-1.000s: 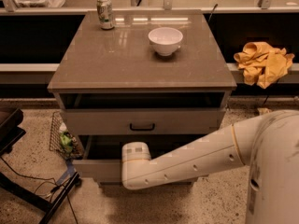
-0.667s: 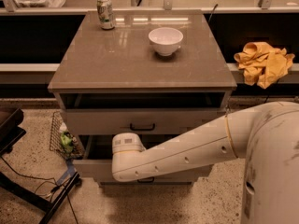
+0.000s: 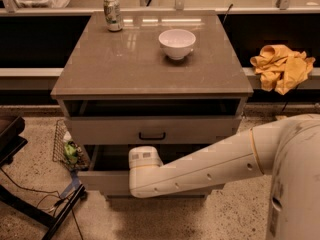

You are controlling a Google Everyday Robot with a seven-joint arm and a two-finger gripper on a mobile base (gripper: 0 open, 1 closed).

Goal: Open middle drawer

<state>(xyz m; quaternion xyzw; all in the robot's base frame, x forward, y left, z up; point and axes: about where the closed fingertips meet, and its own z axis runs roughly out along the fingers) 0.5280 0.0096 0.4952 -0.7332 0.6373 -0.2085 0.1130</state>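
Since a moment ago, the round end of the white arm (image 3: 145,169) has slid a little to the right, and the middle drawer (image 3: 100,181) has stayed pulled out. The gripper is hidden behind that end of the arm, low down in front of the cabinet, right at the middle drawer. I cannot tell if it is open or closed. The arm lies across the drawer's front and covers most of it. The middle drawer sticks out farther than the one above it, and its inside looks dark. The top drawer (image 3: 110,131) has a small black handle (image 3: 152,135). A dark gap shows between it and the cabinet top (image 3: 125,69). On the cabinet top stand a white bowl (image 3: 177,43) and, near the back left corner, a can (image 3: 113,14). A yellow cloth (image 3: 281,66) lies on a ledge to the right. A wire basket (image 3: 67,146) with something green in it sits on the floor, left of the cabinet.
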